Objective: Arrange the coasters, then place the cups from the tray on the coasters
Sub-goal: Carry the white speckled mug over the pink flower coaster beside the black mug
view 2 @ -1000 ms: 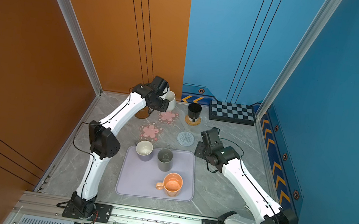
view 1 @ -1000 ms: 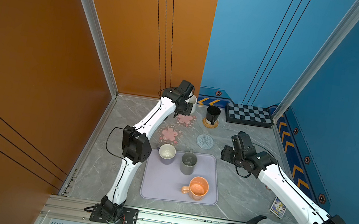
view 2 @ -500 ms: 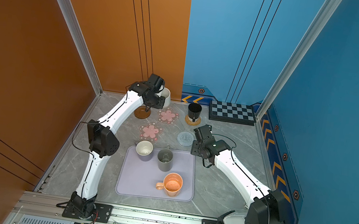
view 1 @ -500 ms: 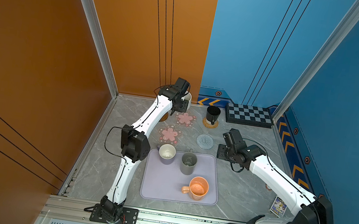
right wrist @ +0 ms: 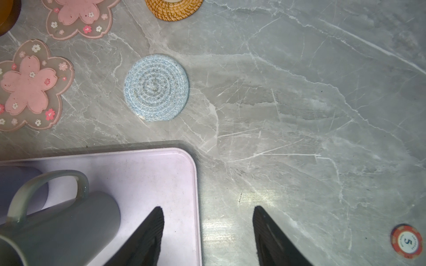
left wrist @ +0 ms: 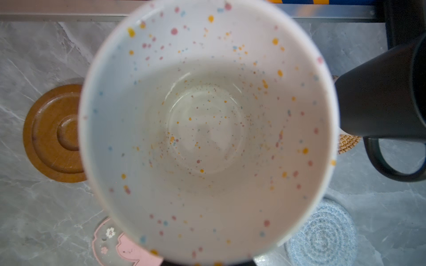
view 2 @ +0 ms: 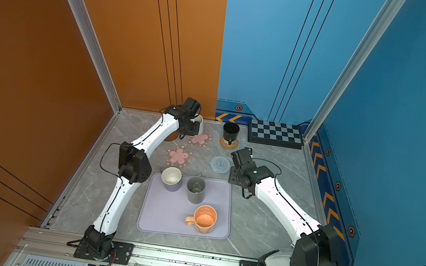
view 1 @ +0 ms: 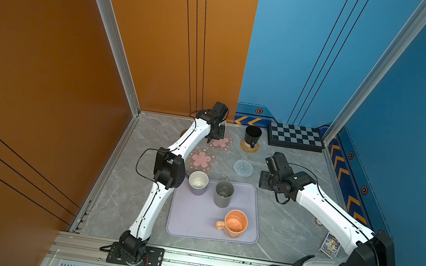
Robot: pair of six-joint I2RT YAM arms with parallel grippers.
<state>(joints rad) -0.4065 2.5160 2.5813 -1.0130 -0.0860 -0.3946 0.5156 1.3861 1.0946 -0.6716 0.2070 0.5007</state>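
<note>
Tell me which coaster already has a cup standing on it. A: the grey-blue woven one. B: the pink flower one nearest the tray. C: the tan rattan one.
C: the black cup stands on the tan rattan coaster, while the grey-blue woven coaster and the nearer pink flower coaster lie bare.

Grey marble tabletop (view 1: 290, 237). 1 black checkered board (view 1: 295, 136) lies flat at the far edge, against the blue wall (view 1: 318, 55). 1 red poker chip (right wrist: 407, 241) marked 5. 1 small card box (view 1: 330, 244) by the right edge. Orange wall (view 1: 150, 30) on the left.
</note>
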